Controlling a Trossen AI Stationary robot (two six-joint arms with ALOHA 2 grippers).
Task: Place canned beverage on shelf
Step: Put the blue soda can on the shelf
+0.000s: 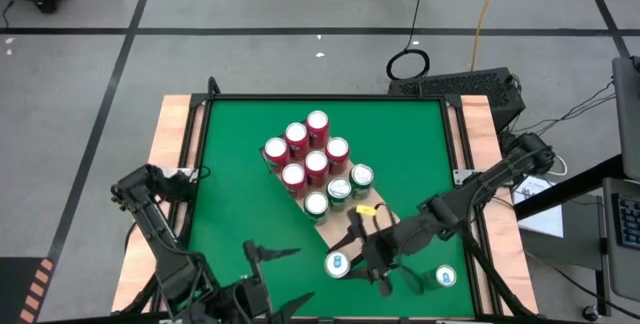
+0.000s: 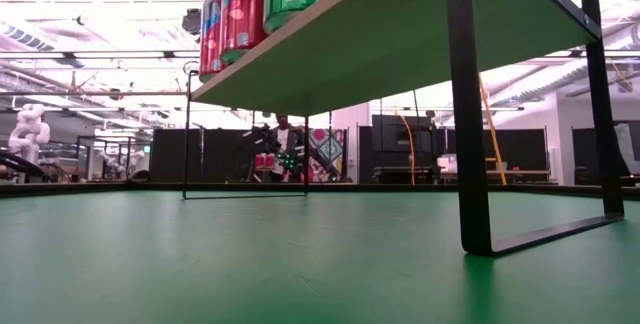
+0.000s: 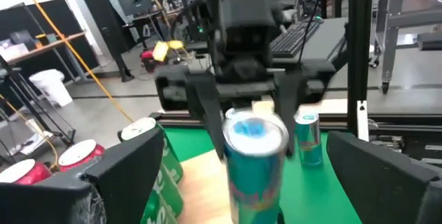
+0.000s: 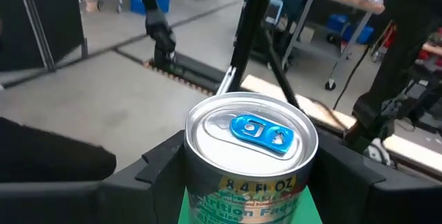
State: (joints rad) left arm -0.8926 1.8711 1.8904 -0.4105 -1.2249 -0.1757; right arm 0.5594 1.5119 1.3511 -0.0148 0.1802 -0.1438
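We see the right tool (image 1: pixel 352 256) closed around a can with a blue tab (image 1: pixel 337 264), holding it upright at the near end of the shelf (image 1: pixel 336 232), where the wooden board has bare room. In the right wrist view the can (image 4: pixel 251 156) sits snug between the two dark fingers (image 4: pixel 159 160), its silver lid facing up. The left wrist view shows the same can (image 3: pixel 255 156) hanging from the right tool (image 3: pixel 250 117), with bare board beneath it.

Farther along the shelf, red cans (image 1: pixel 305 149) fill the far end and green cans (image 1: pixel 339 191) stand next to them, nearer the held can. From the low view, the shelf (image 2: pixel 400 39) stands raised on thin dark legs (image 2: pixel 466 114) above the green tabletop (image 2: pixel 250 264), with open space underneath.

A second blue-tab can (image 1: pixel 443 277) stands on the tabletop near its right edge, well apart from the shelf.

The left tool (image 1: pixel 275 277) waits with its fingers spread, over the near edge of the tabletop, left of the held can.
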